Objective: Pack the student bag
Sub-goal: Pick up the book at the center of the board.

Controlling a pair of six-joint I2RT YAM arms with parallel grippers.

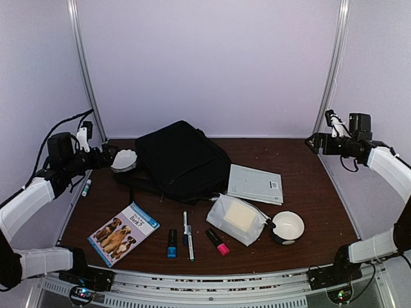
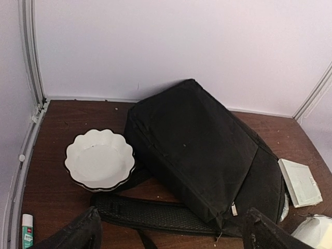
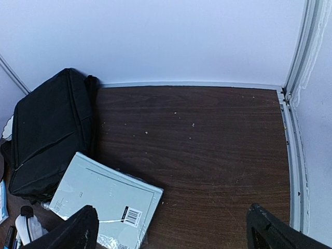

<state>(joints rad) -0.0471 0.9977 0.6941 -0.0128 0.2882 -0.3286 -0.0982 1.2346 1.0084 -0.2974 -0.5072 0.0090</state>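
Note:
The student bag (image 1: 180,160), a large black soft backpack, lies flat at the back middle of the table. It also shows in the left wrist view (image 2: 202,150), with a padded strap (image 2: 155,213) in front of it, and in the right wrist view (image 3: 46,135). My left gripper (image 1: 108,157) is raised at the far left, pointing at the bag. It is open and empty (image 2: 171,241). My right gripper (image 1: 313,142) is raised at the far right, open and empty (image 3: 174,241), over bare table.
A white scalloped bowl (image 1: 124,160) sits left of the bag. A grey notebook lies right of the bag. Near the front lie a translucent pouch (image 1: 236,218), a round white bowl (image 1: 288,226), a dog book (image 1: 122,232), a blue marker (image 1: 172,244), a pen (image 1: 188,236), a pink highlighter (image 1: 218,242) and a glue stick (image 1: 86,187).

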